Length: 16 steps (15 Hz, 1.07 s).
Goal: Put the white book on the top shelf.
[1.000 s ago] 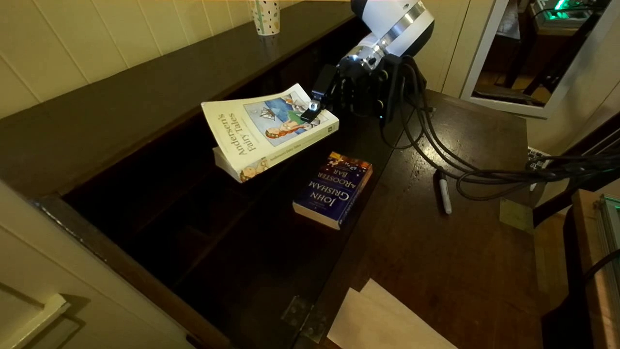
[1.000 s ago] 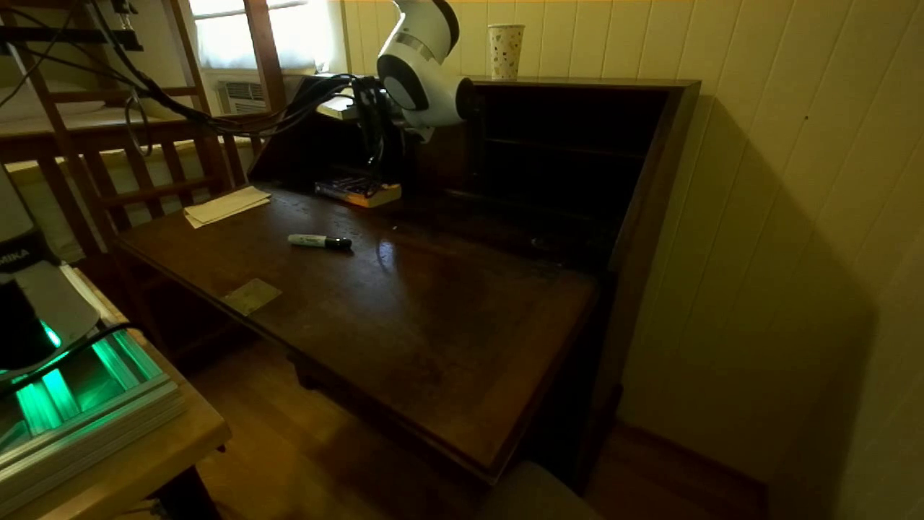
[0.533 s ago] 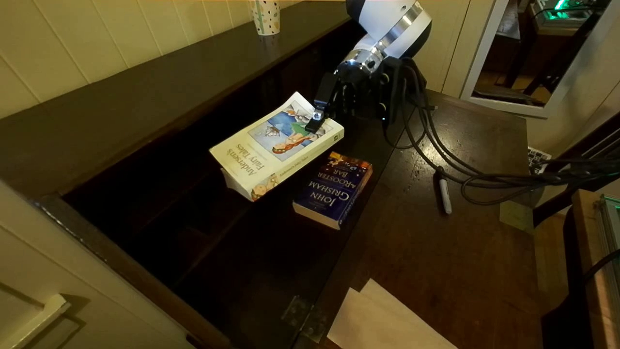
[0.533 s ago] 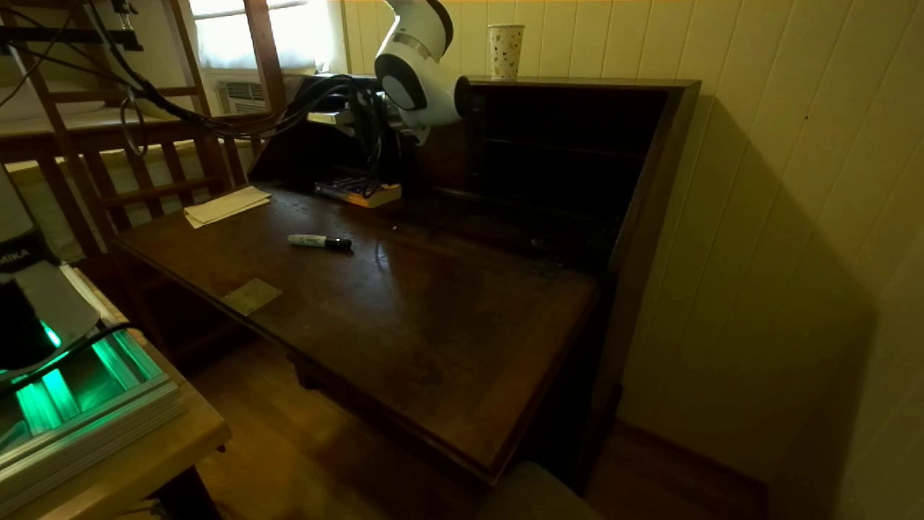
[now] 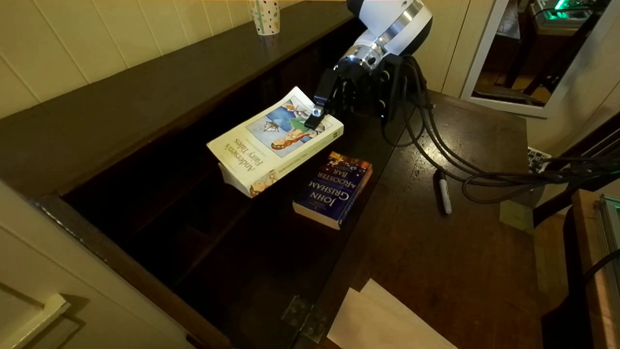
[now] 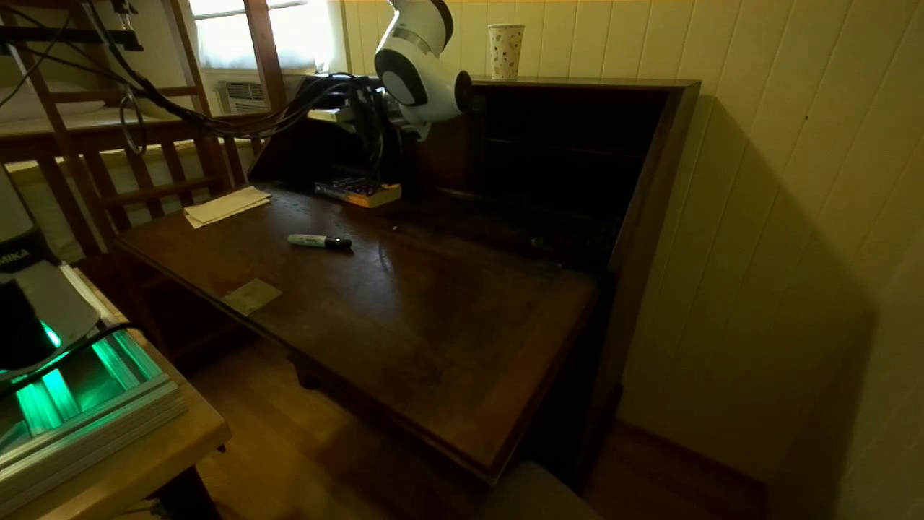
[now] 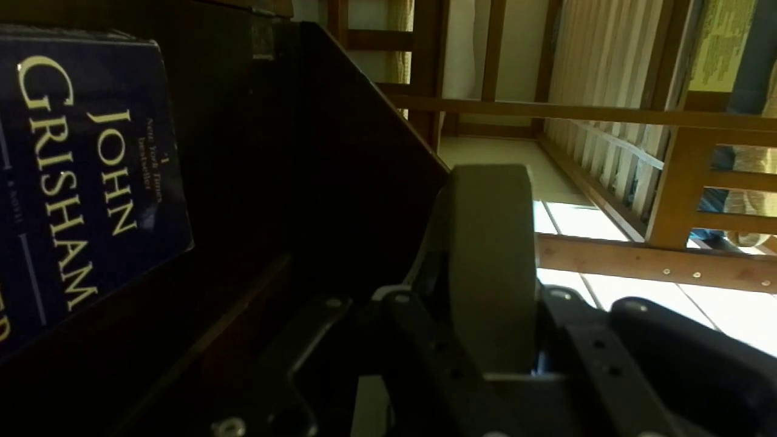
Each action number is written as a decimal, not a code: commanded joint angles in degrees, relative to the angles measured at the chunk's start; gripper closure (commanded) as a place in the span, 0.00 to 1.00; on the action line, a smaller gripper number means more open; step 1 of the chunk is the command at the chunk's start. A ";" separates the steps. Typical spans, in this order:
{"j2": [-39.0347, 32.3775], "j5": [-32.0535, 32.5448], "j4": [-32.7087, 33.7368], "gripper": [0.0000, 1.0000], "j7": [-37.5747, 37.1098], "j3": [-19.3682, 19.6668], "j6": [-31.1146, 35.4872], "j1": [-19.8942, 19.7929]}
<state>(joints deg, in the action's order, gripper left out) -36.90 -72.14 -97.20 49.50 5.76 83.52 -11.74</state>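
Note:
The white book [image 5: 271, 145] is held in the air in front of the dark bookcase, its picture cover facing up, tilted. My gripper [image 5: 316, 118] is shut on its one end, with one finger on the cover; the other finger is hidden beneath. In the wrist view the book's pale page edges [image 7: 493, 261] stand between both fingers of the gripper [image 7: 476, 297]. In an exterior view only a small pale part of the book [image 6: 328, 115] shows behind the cables. The top shelf [image 6: 567, 148] is a faint edge inside the dark bookcase, under the top panel.
The dark blue book [image 5: 334, 189] lies on the desk below the white book. A patterned cup [image 5: 266, 19] stands on the top panel [image 5: 145, 72]. A marker [image 5: 444, 194] and folded paper [image 5: 382, 320] lie on the fold-down desktop. Cables [image 5: 474, 172] hang from the wrist.
The white book's free end sank and its cover, flared up a second ago, lies flatter. In the last half second the gripper and book rose very slightly. The grip stays.

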 commanded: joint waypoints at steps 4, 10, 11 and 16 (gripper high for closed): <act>0.38 -3.78 1.16 0.93 0.06 -1.24 0.55 -0.30; -0.50 -7.09 3.41 0.93 -1.78 -1.62 2.73 0.45; -0.40 -7.28 3.39 0.93 -2.65 -1.59 3.86 0.73; 0.60 -6.72 3.06 0.93 -6.07 -1.41 9.73 2.66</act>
<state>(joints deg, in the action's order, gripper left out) -36.95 -77.92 -94.96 46.49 4.44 90.33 -10.25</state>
